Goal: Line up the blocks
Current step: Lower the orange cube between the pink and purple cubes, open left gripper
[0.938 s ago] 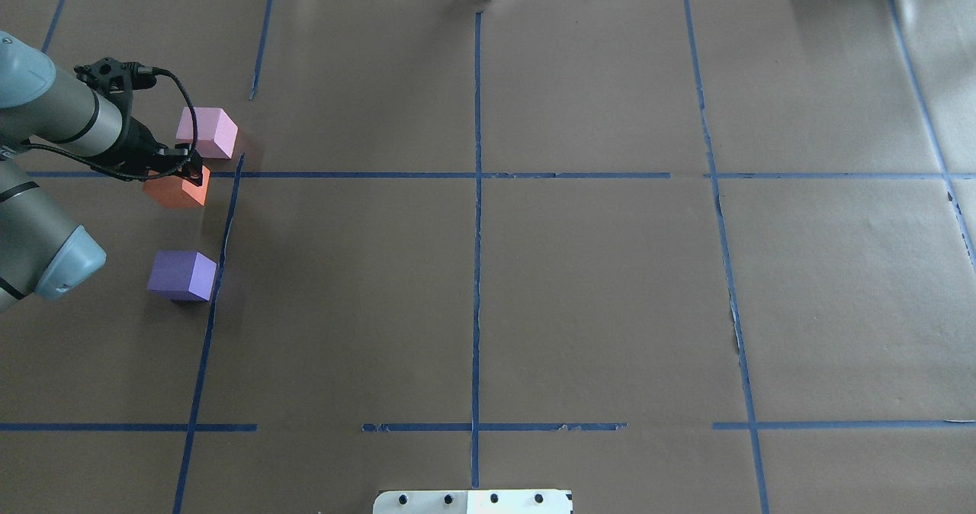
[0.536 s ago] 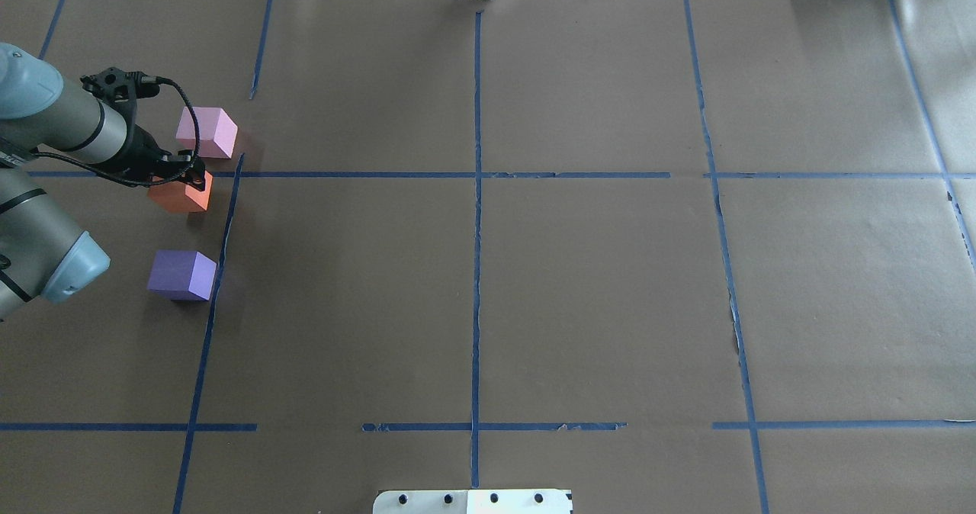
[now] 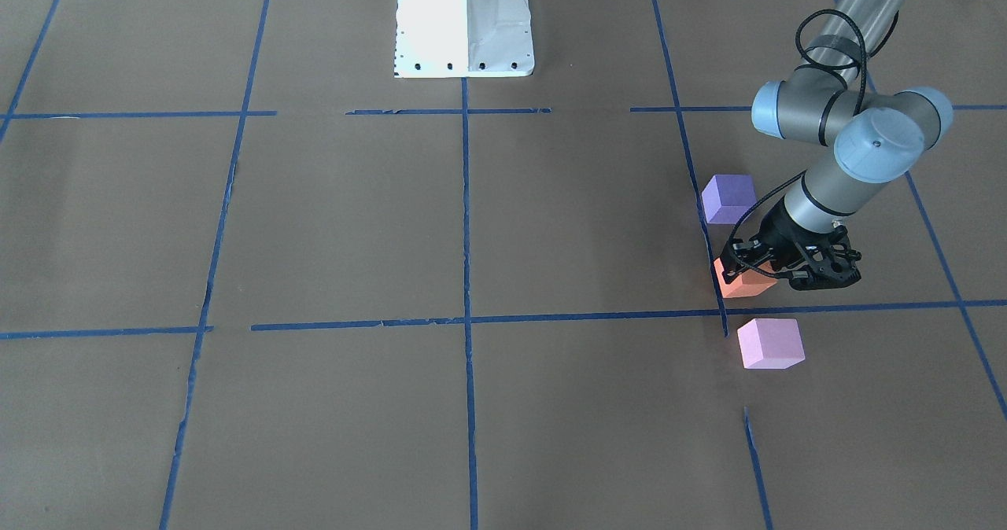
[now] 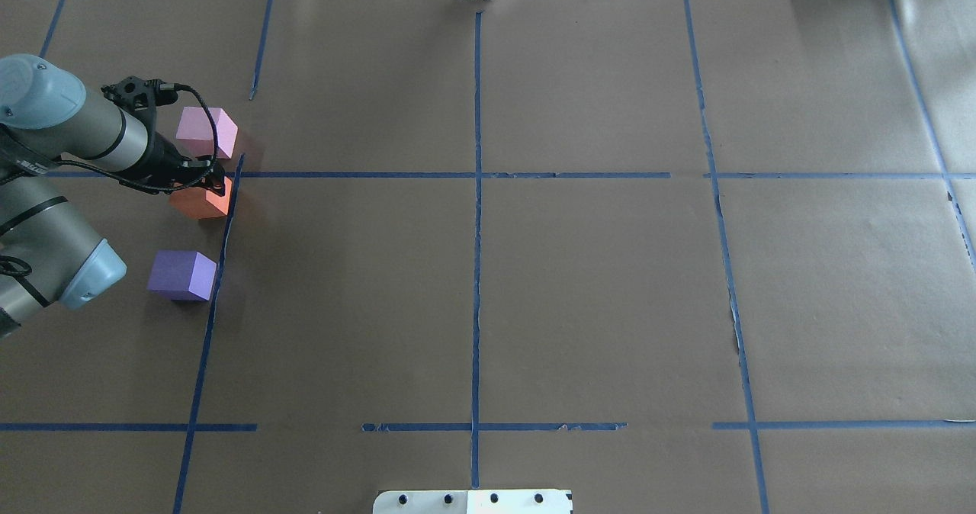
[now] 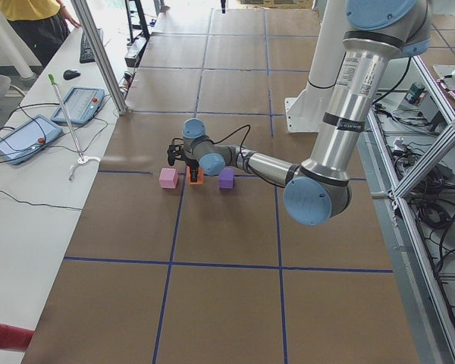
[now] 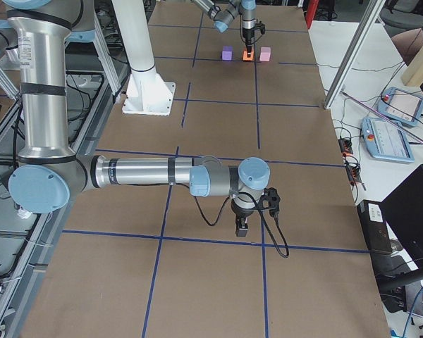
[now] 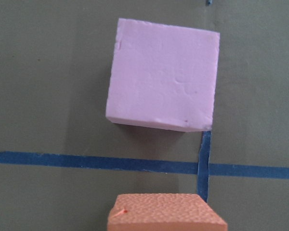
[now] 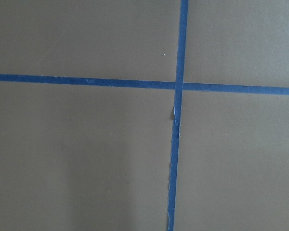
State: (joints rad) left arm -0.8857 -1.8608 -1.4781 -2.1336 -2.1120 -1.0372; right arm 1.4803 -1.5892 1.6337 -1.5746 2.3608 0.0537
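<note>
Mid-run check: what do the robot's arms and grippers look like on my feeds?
Both arms are silver-grey tubes with rounded pale blue joint caps and thin black bands between segments: the left arm and the right arm. Each ends in a black two-finger gripper: the left gripper and the right gripper. A black cable loops loosely alongside each wrist.

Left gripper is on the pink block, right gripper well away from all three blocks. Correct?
One slip: the left gripper is on the orange block, not the pink block, which sits free beside it, as the front-facing view shows. The right gripper is indeed well away from the blocks.
</note>
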